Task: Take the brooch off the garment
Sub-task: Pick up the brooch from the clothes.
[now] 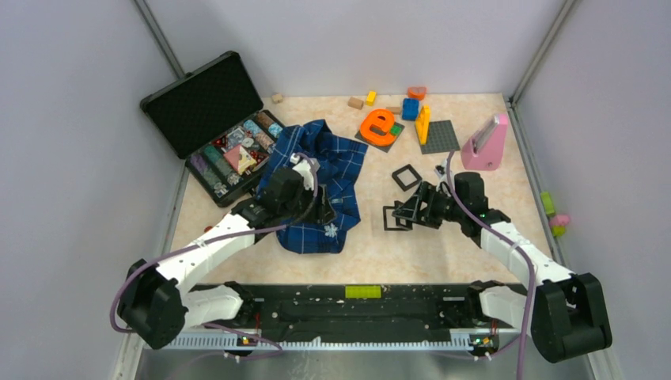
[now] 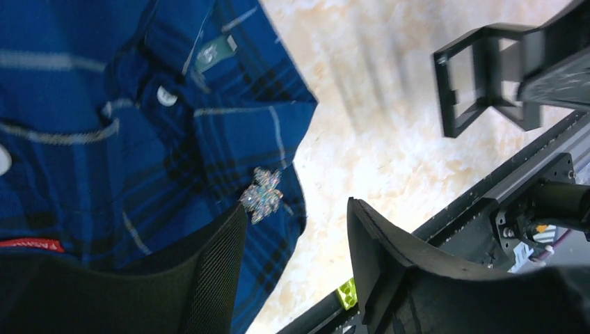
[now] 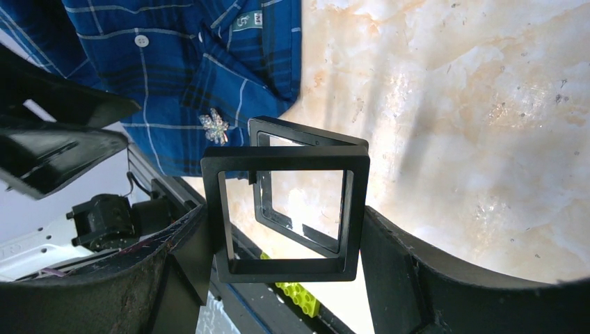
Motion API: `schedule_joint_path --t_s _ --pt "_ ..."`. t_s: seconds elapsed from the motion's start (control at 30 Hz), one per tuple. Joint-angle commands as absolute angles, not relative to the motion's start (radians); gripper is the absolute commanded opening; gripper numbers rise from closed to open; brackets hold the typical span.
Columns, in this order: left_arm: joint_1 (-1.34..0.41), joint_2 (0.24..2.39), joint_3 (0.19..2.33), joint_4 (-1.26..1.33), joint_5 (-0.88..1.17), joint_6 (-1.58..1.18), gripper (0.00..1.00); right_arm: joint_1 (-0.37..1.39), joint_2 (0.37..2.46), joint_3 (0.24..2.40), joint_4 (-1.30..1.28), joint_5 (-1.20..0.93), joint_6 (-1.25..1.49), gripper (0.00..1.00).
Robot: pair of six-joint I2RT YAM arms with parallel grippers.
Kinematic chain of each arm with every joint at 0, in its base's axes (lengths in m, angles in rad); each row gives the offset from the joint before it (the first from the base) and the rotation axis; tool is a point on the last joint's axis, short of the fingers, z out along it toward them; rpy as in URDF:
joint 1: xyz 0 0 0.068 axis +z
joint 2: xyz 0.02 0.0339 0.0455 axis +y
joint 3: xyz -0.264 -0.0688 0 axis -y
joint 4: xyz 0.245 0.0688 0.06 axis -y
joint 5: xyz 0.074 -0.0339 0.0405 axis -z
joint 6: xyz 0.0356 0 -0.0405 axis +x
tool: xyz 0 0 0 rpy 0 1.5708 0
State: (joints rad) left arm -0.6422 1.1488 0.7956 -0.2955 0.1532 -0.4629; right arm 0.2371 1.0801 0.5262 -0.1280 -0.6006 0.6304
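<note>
I am looking at the brooch point(image 2: 262, 196) — a little sparkly silver thing shaped like a snowflake. It is sitting pinned on the shirt point(image 2: 104, 139), near the corner of the cloth nearest the arm bases. So the main job is not done yet.

My left gripper point(image 2: 296, 257) is hanging just over that corner with its two fingers wide apart and nothing between them. One finger tip is right beside the brooch.

My right gripper point(image 3: 285, 240) is squeezing a black square frame point(image 3: 285, 161) and holding it upright over the table point(image 3: 487, 139), just beside the shirt.

I am thinking this is what is left — closing on the brooch, pulling it free of the cloth, and putting it down somewhere.
</note>
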Motion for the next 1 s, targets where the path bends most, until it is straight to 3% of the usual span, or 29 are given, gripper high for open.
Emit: schedule_joint_path --t_s 0.0,0.4,0.97 --pt "-0.591 1.191 0.756 -0.244 0.304 -0.505 0.57 0.224 1.058 0.57 -0.13 -0.615 0.625 0.55" --pt "-0.587 1.398 0.857 -0.321 0.257 -0.403 0.48 0.225 1.051 0.584 -0.147 -0.622 0.624 0.55" --pt "-0.583 1.48 0.905 -0.376 0.215 -0.337 0.44 0.225 1.039 0.594 -0.162 -0.626 0.618 0.55"
